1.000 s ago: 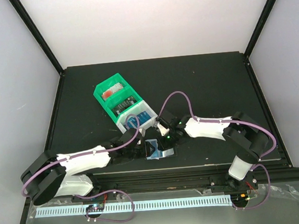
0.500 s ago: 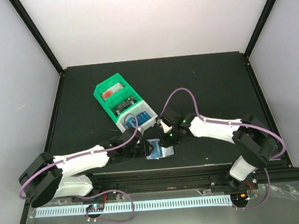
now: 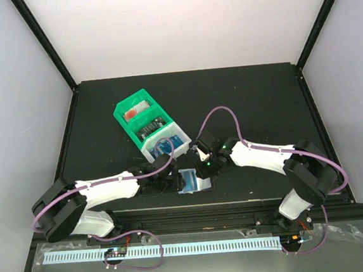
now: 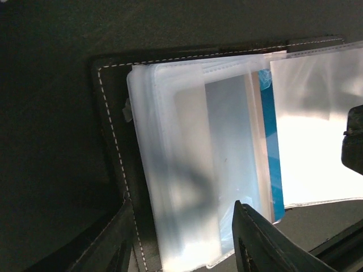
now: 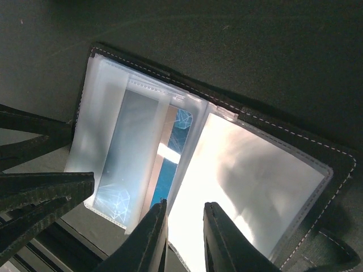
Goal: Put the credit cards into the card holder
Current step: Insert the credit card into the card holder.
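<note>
Lying open: stitched black card holder, glossy clear sleeves.

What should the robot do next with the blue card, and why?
Probably the right gripper should nudge the blue card deeper into its clear sleeve. The card holder lies open. Most of the card looks dim behind the sleeve, but a bright blue strip shows bare near that gripper.

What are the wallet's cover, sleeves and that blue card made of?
Cover: looks like black leather or imitation, matte, pale stitching along its edge. Sleeves: clear glossy plastic, glare and layers showing through. Card: probably blue plastic; mostly hidden.
</note>
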Robot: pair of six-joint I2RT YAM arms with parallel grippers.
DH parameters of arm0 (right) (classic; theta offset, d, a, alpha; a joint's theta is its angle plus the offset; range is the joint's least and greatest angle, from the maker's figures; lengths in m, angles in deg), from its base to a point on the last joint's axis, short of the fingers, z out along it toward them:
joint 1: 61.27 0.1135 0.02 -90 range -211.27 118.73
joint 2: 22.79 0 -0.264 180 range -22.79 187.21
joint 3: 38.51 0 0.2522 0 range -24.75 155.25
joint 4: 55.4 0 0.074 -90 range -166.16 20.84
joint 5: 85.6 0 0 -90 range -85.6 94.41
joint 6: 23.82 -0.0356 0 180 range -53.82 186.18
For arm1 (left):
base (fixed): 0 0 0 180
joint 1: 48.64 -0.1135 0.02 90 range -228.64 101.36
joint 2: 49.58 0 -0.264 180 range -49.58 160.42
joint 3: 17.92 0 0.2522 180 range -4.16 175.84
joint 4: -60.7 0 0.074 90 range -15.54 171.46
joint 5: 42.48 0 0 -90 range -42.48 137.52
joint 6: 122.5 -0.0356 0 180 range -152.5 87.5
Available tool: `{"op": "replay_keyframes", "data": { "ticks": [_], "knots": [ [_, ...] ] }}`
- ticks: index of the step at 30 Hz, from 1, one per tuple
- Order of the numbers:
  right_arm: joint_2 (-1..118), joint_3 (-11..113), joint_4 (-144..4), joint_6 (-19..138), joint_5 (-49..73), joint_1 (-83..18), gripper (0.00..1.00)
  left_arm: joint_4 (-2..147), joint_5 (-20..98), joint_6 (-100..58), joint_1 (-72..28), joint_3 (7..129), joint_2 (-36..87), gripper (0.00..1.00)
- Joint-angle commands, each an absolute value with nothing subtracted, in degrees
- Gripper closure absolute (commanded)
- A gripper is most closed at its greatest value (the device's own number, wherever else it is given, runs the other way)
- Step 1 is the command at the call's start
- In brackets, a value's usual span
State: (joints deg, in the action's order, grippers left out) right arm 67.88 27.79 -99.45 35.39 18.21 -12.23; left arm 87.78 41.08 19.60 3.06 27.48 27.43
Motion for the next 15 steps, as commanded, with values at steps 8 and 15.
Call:
{"op": "replay_keyframes", "data": {
  "ticks": [8, 15],
  "knots": [
    [67.0, 29.6, -100.2, 35.1, 16.6, -12.5, 0.79, 88.7, 40.3, 18.3, 2.6, 29.1, 28.0, 0.67],
    [66.7, 29.5, -100.5, 35.2, 16.2, -12.5, 0.79, 88.6, 39.4, 18.1, 2.6, 29.2, 27.2, 0.78]
  ]
}}
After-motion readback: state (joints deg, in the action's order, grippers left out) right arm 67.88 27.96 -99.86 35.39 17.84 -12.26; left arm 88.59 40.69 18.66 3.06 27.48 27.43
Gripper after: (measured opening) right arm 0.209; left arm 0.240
